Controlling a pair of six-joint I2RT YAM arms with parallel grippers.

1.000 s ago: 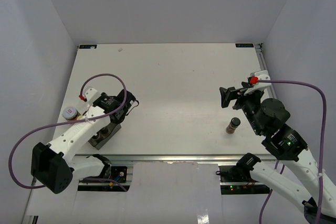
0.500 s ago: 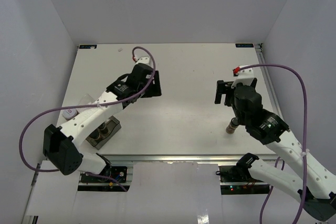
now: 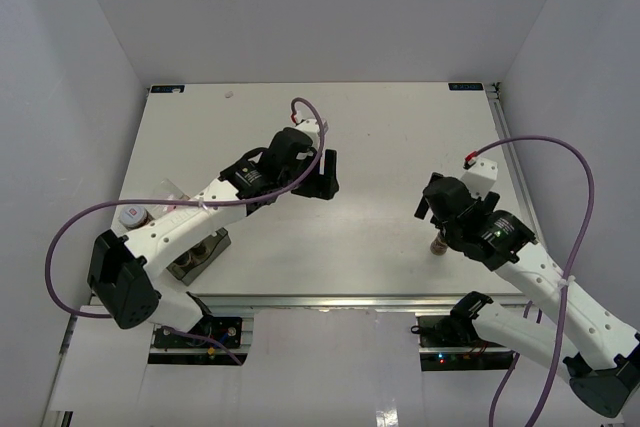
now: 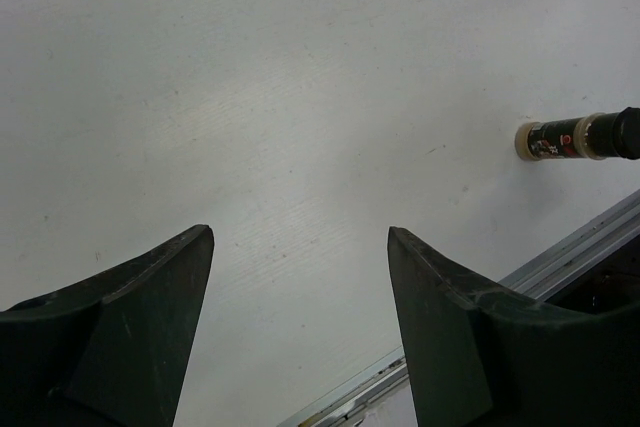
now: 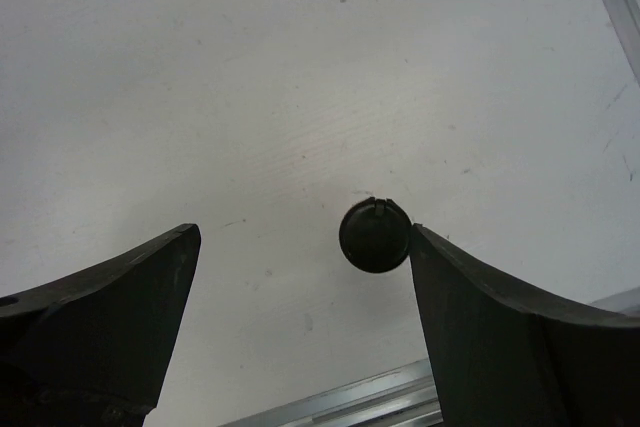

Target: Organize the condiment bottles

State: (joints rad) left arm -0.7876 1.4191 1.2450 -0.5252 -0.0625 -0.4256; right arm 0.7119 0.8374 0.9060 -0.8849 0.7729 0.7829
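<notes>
Right pincer gapes over one black-capped jar while left pincer, also open, hangs apart from one pink-capped jar.

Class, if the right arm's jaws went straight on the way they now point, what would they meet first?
Probably the black-capped condiment bottle, standing upright below them, off-centre beside one jaw; that jaw may clip its cap. Otherwise the white table. Depth is unclear.

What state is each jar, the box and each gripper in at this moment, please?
grey box: partly hidden, contents unclear.
pink-capped jar: capped, outside the grey box.
black-capped jar: upright, capped, not gripped.
left gripper: open, empty.
right gripper: open, empty, above the black-capped jar.
</notes>
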